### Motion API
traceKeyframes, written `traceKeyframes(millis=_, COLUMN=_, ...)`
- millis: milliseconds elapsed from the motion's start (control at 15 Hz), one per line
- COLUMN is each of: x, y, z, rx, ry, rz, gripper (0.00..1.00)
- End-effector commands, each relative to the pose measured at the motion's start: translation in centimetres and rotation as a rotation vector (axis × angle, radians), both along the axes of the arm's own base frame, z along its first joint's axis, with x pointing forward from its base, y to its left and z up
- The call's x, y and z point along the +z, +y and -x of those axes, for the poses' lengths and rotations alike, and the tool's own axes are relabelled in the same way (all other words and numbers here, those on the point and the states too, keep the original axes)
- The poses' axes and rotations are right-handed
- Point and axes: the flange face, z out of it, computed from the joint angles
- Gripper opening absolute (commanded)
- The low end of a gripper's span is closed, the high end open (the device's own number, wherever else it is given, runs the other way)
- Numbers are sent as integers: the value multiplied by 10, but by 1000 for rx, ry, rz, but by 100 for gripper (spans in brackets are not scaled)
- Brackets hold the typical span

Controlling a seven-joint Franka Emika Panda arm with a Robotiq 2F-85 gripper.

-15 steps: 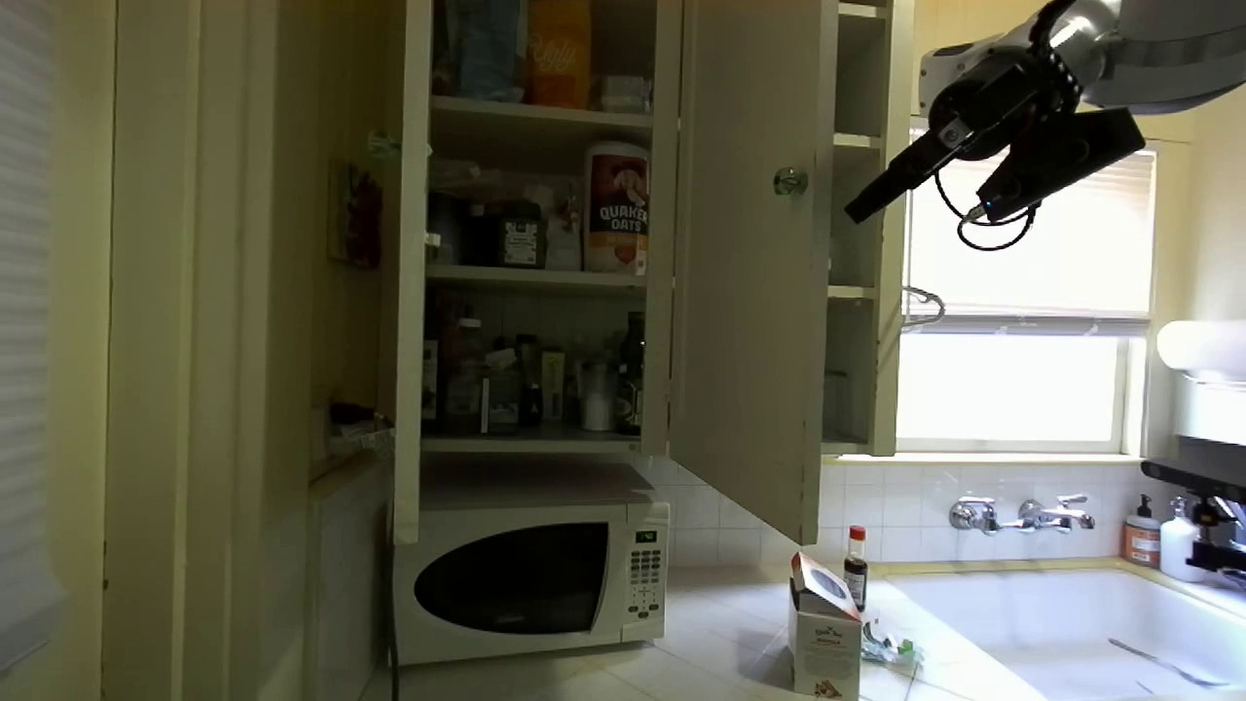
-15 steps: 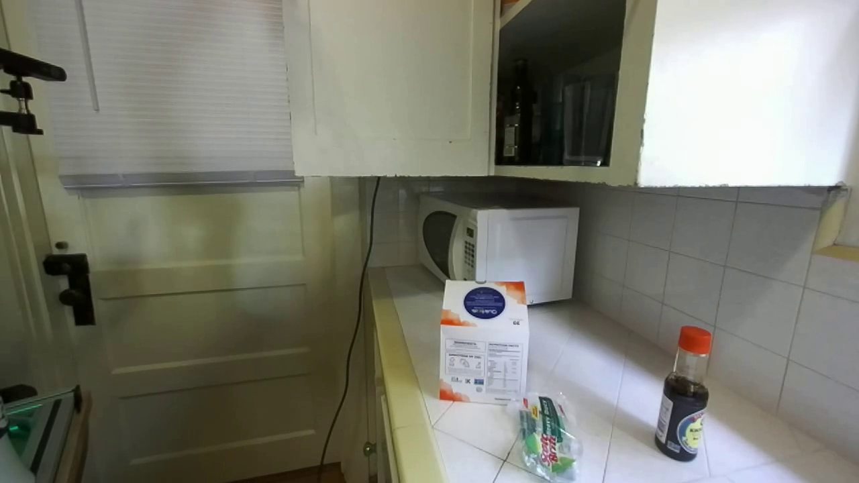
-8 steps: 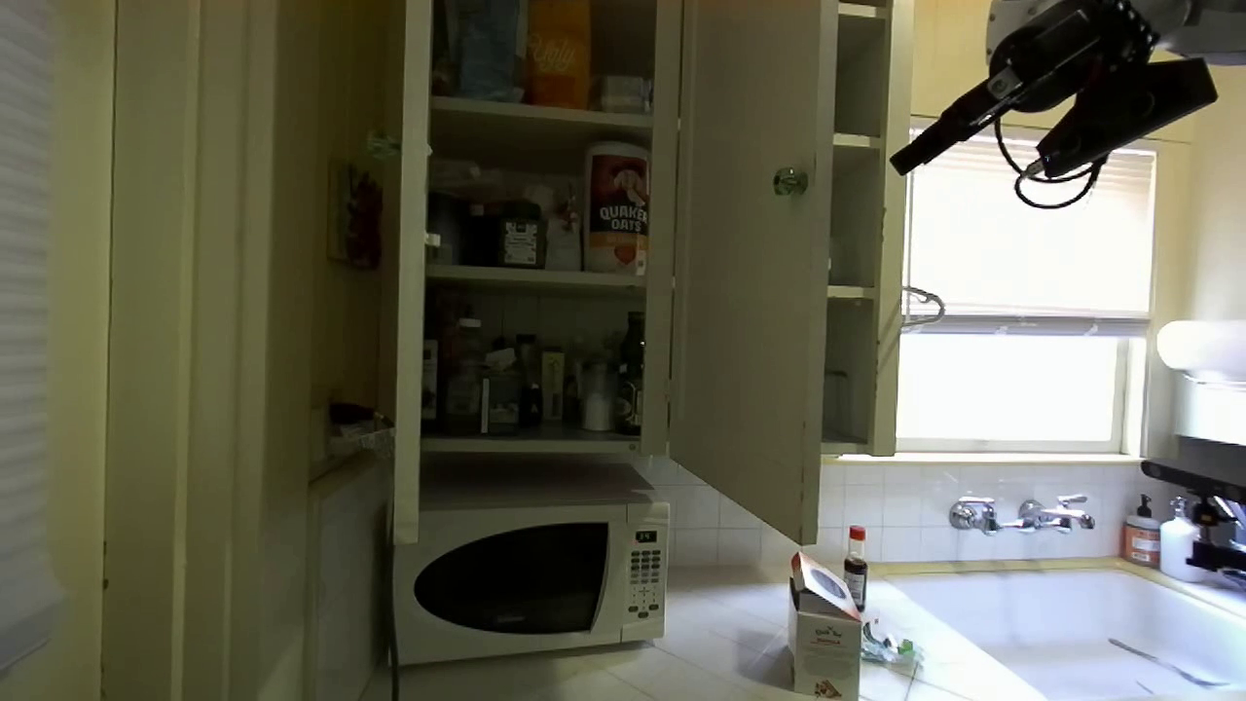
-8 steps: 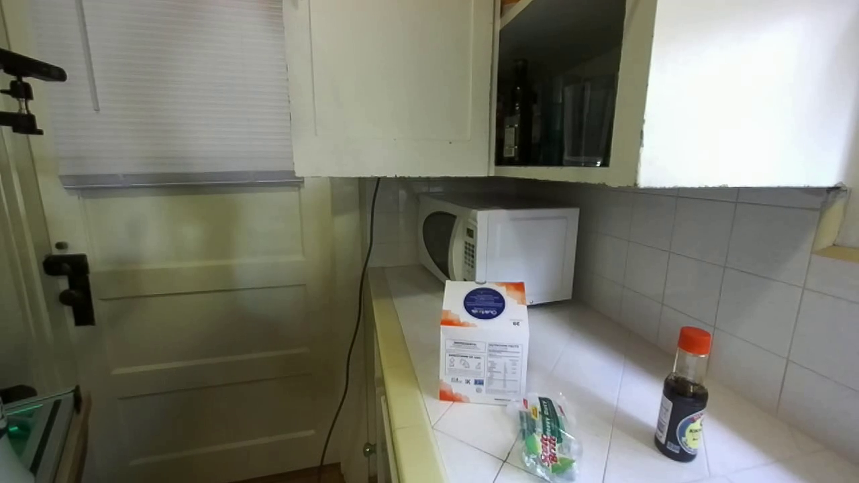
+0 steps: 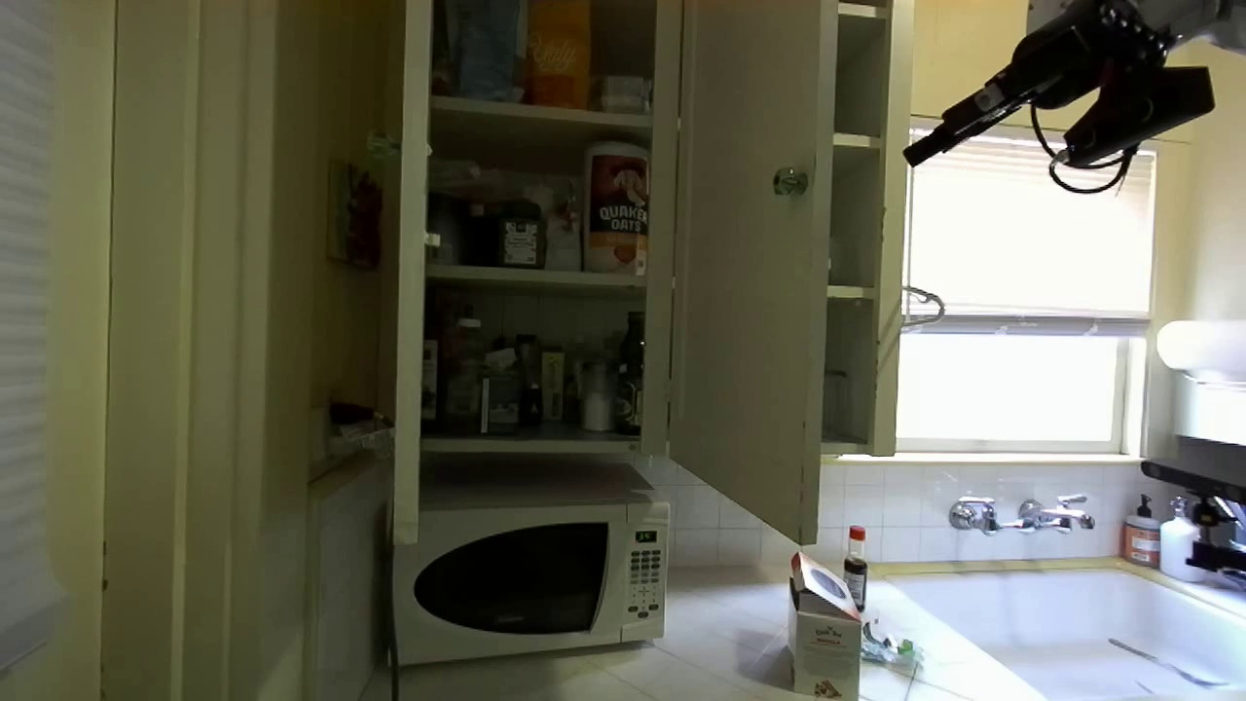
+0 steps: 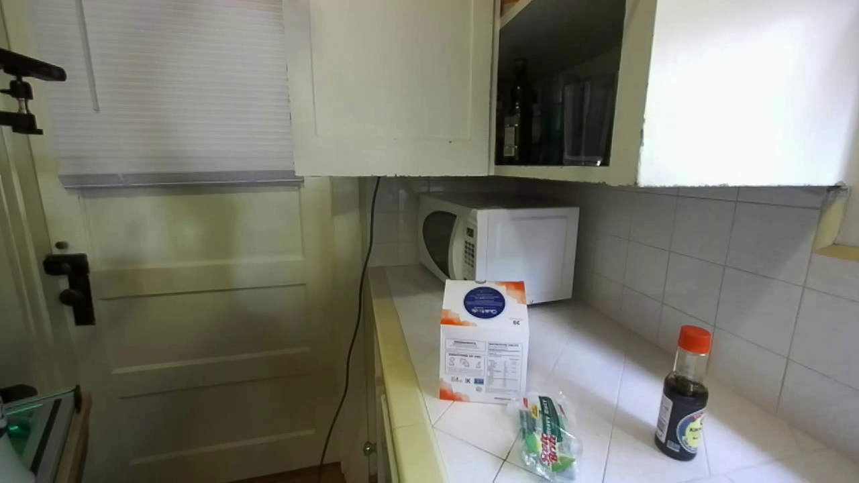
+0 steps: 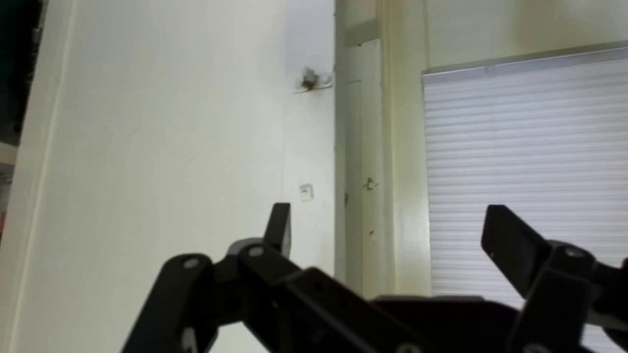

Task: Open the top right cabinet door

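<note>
The top right cabinet door [image 5: 745,292] stands swung open, hinged on its left, with its glass knob [image 5: 790,181] facing out in an exterior view. Its other face shows in an exterior view [image 6: 396,87]. In the wrist view the door [image 7: 171,122] fills the left side, with a small metal catch [image 7: 310,78] near its free edge. My gripper [image 5: 913,156] is to the right of the door in an exterior view, against the window, apart from the knob. In the wrist view the gripper [image 7: 387,213] has its jaws wide apart with nothing between them.
A left cabinet door [image 5: 411,292] stands open edge-on. A microwave [image 5: 531,579], a carton [image 5: 827,633], a sauce bottle [image 6: 683,402] and a sponge pack [image 6: 549,436] are on the counter. Shelves [image 5: 857,292] show behind the open door. A sink [image 5: 1071,604] is at the right.
My gripper has moved right and up, away from the open door and its knob, mostly in the first half second. The door has not visibly moved.
</note>
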Motion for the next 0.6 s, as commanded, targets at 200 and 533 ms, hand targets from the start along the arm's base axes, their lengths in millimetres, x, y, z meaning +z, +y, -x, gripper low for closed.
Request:
traceKeyframes(millis=200, x=-19, y=11, z=-35, rx=-68, ry=-42, rz=-17, gripper=100)
traceKeyframes(millis=533, x=-28, y=11, z=-48, rx=-81, ry=-10, rz=-38, gripper=100)
